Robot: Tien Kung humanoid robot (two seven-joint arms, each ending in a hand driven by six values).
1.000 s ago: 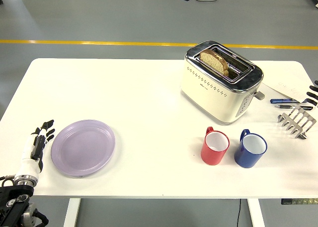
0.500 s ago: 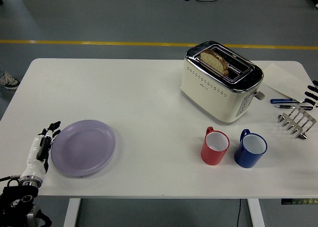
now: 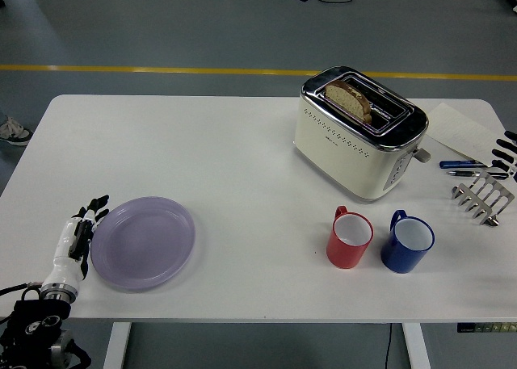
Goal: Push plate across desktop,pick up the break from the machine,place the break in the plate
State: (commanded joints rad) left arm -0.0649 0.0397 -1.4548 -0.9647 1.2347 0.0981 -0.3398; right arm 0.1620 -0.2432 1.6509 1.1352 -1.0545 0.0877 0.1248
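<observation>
— So, where is the left hand (image 3: pixel 81 232) sitting?
— It is lying near the table's (image 3: pixel 242 155) front-left corner, fingers (image 3: pixel 96 208) stretched out straight and holding nothing, pressing flat against the left rim of the lilac plate (image 3: pixel 144 241).
— And the plate?
— It is toward the front-left of the table, being pushed to the right by the left hand.
— What about the bread?
— 1 slice of bread (image 3: pixel 349 99) is standing upright in a slot of the cream toaster (image 3: pixel 358 134), which is sitting toward the back-right.
— Is the right hand (image 3: pixel 506 149) doing anything?
— Only its dark fingertips are showing at the right edge, so I cannot tell its state.
— Anything else?
— 2 mugs, a red mug (image 3: pixel 349 237) and a blue mug (image 3: pixel 407 241), are standing side by side toward the front edge, before the toaster. A metal toast rack (image 3: pixel 483 195), 2 pens (image 3: pixel 467 168) and a sheet of paper (image 3: pixel 460 132) are lying by the right edge.
</observation>
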